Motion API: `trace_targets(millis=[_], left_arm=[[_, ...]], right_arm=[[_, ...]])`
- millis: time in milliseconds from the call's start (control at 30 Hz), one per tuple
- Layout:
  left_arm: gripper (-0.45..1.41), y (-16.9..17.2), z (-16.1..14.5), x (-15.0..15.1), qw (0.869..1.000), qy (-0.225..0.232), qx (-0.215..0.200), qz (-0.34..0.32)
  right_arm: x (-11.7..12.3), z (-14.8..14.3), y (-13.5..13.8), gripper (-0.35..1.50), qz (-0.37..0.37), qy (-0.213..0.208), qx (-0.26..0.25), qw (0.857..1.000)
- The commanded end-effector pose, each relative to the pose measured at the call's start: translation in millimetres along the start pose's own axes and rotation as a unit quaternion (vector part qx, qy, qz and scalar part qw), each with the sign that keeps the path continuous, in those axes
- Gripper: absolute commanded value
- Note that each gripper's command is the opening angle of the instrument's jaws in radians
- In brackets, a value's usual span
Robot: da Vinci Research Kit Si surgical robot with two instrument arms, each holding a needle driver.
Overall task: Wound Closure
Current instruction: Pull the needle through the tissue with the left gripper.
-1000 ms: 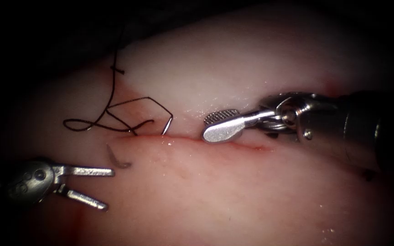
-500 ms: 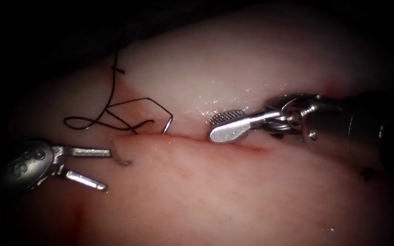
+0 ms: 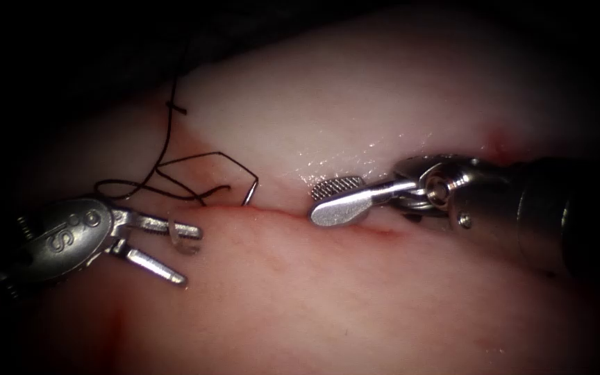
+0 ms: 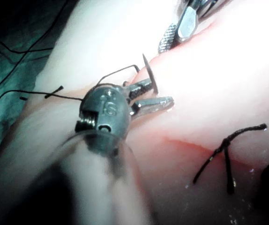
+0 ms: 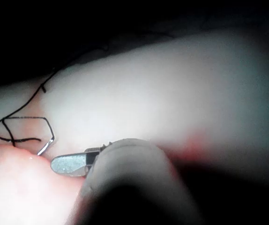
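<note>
Jaws: left tool (image 3: 178, 253) parted, empty, now advanced to the needle (image 3: 251, 191) (tail standing from the cut (image 3: 383, 230), body buried in tissue (image 3: 355, 305)); right tool (image 3: 338, 201) parted, empty; thread (image 3: 175, 170) slack.

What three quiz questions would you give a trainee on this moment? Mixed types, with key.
1. True or false: the right tool holds the needle.
2. Pick one. The left tool's jaws are: A) open, holding nothing; B) shut on the thread; C) shut on the needle.
3. Short answer: is the needle in the tissue?

Key: 1 false, its jaws are open and hold nothing; 2 A; 3 yes, its thread end stands out at the cut.
</note>
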Motion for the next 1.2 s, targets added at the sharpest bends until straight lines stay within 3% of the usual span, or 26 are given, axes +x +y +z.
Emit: trace_targets(millis=[33, 233, 333, 367, 567, 700, 767, 800, 833, 867, 900, 967, 1133, 1200], left_arm=[[0.05, -1.1, 0.1, 0.1, 1.000, 0.000, 0.001, 0.002], [-0.05, -2.1, 0.7, 0.6, 0.999, 0.021, -0.036, 0.019], [-0.28, -2.8, 0.8, 1.0, 0.998, 0.029, -0.046, 0.018], [-0.45, -3.3, 0.7, 1.1, 0.998, 0.034, -0.053, -0.021], [-0.45, -2.3, 0.8, 1.5, 0.994, 0.034, -0.048, -0.093], [-0.45, -1.3, 1.1, 2.5, 0.985, 0.040, -0.014, -0.168], [-0.45, -0.2, 1.7, 3.6, 0.941, 0.054, 0.027, -0.333], [-0.45, 0.2, 1.8, 3.9, 0.928, 0.057, 0.037, -0.367], [-0.45, 0.2, 1.8, 3.9, 0.928, 0.057, 0.037, -0.367], [-0.45, 1.1, 2.3, 4.8, 0.902, 0.060, 0.053, -0.424], [-0.45, 1.7, 2.5, 5.7, 0.886, 0.068, 0.060, -0.455], [-0.45, 2.2, 2.6, 6.7, 0.875, 0.079, 0.064, -0.473], [-0.45, 2.8, 2.2, 9.3, 0.832, 0.130, 0.057, -0.537], [-0.45, 3.2, 1.7, 10.3, 0.822, 0.145, 0.050, -0.548]], right_arm=[[0.9, 1.2, -0.1, 0.71, 0.000, 0.001, 0.002, 1.000], [0.6, 1.3, 0.1, 0.66, 0.001, 0.001, 0.002, 1.000], [0.4, 1.4, 0.1, 0.65, 0.000, 0.001, 0.001, 1.000], [0.4, 1.4, 0.1, 0.63, 0.000, 0.001, 0.001, 1.000], [0.4, 1.6, 0.1, 0.61, 0.000, 0.003, 0.001, 1.000], [0.5, 1.9, 0.1, 0.61, 0.001, 0.006, -0.001, 1.000], [0.6, 2.2, 0.0, 0.61, 0.001, 0.007, -0.002, 1.000], [0.6, 2.2, 0.0, 0.61, 0.001, 0.007, -0.002, 1.000], [0.6, 2.2, 0.0, 0.61, 0.001, 0.007, -0.002, 1.000], [0.6, 2.3, -0.1, 0.61, 0.002, 0.007, -0.002, 1.000], [0.6, 2.3, -0.1, 0.61, 0.002, 0.007, -0.002, 1.000], [0.5, 2.3, -0.2, 0.63, 0.002, 0.007, -0.002, 1.000], [0.6, 2.3, -0.3, 0.63, 0.002, 0.007, 0.000, 1.000], [0.6, 2.3, -0.3, 0.63, -0.003, 0.008, 0.000, 1.000]])
